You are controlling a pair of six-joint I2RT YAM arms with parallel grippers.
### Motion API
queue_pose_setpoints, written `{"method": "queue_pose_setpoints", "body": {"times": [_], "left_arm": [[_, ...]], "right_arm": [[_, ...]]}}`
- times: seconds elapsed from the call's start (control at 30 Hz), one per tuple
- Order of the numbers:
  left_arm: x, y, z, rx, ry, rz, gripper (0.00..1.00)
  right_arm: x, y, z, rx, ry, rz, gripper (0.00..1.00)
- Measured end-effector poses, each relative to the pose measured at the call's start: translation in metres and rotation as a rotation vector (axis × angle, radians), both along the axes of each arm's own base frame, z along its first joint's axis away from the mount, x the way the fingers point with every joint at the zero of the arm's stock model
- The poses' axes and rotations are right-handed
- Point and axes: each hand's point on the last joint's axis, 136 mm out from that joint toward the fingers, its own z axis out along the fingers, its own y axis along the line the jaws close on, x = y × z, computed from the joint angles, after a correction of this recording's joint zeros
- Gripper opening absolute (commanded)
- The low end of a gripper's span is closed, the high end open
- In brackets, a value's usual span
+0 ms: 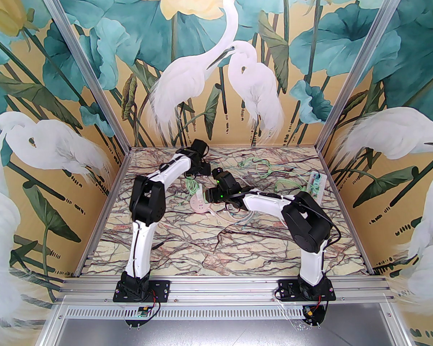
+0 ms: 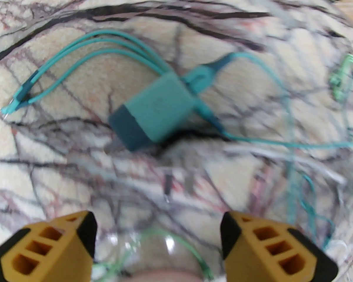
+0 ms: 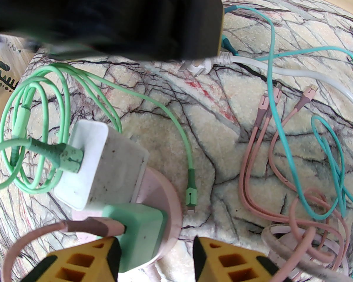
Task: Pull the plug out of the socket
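A teal plug (image 2: 153,113) lies on its side on the marble table, free of any socket, its teal cables (image 2: 85,44) fanning out to the left. My left gripper (image 2: 157,225) hovers just above it, open and empty, and stands toward the back of the table (image 1: 198,169). The round pink socket (image 3: 170,198) still carries a white charger (image 3: 97,163) and a mint-green charger (image 3: 141,231). My right gripper (image 3: 156,242) is open at the edge of this socket, gripping nothing. From above, the socket (image 1: 201,204) sits left of the right gripper (image 1: 212,195).
Loose cables crowd the table: a light-green coil (image 3: 38,128), pink leads (image 3: 259,157), teal loops (image 3: 326,163) and a white plug with a thick cord (image 3: 200,65). A white power strip (image 1: 317,184) lies at the right edge. The left arm's black body (image 3: 106,16) hangs above the socket.
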Motion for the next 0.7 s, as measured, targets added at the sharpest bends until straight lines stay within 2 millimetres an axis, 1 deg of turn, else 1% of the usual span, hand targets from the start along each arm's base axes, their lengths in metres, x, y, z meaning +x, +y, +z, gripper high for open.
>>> {"method": "queue_pose_setpoints", "body": {"times": [0.17,0.27,0.33,0.43,0.5,0.57,0.6,0.63,0.7], "left_arm": [[-0.033,0.006,0.046,-0.074,-0.054,0.007,0.74],[-0.059,0.015,0.065,-0.118,-0.093,0.027,0.72],[-0.075,0.021,0.07,-0.141,-0.116,0.042,0.7],[-0.102,0.031,0.071,-0.161,-0.148,0.066,0.67],[-0.12,0.035,0.067,-0.161,-0.167,0.073,0.65],[-0.137,0.034,0.061,-0.157,-0.185,0.074,0.62],[-0.144,0.033,0.057,-0.159,-0.191,0.073,0.6],[-0.151,0.031,0.051,-0.163,-0.19,0.074,0.55],[-0.162,0.031,0.038,-0.179,-0.189,0.081,0.5]], "right_arm": [[0.0,0.0,0.0,0.0,0.0,0.001,0.49],[-0.001,-0.001,0.001,0.001,0.0,0.001,0.49],[-0.005,-0.002,0.0,0.0,0.003,0.006,0.5],[-0.013,-0.005,0.0,-0.001,0.009,0.014,0.51],[-0.018,-0.007,0.0,0.0,0.014,0.02,0.52],[-0.021,-0.008,0.0,0.006,0.018,0.027,0.53],[-0.022,-0.008,0.0,0.008,0.019,0.029,0.53],[-0.024,-0.009,0.0,0.01,0.02,0.031,0.53],[-0.026,-0.01,0.001,0.01,0.021,0.034,0.53]]}}
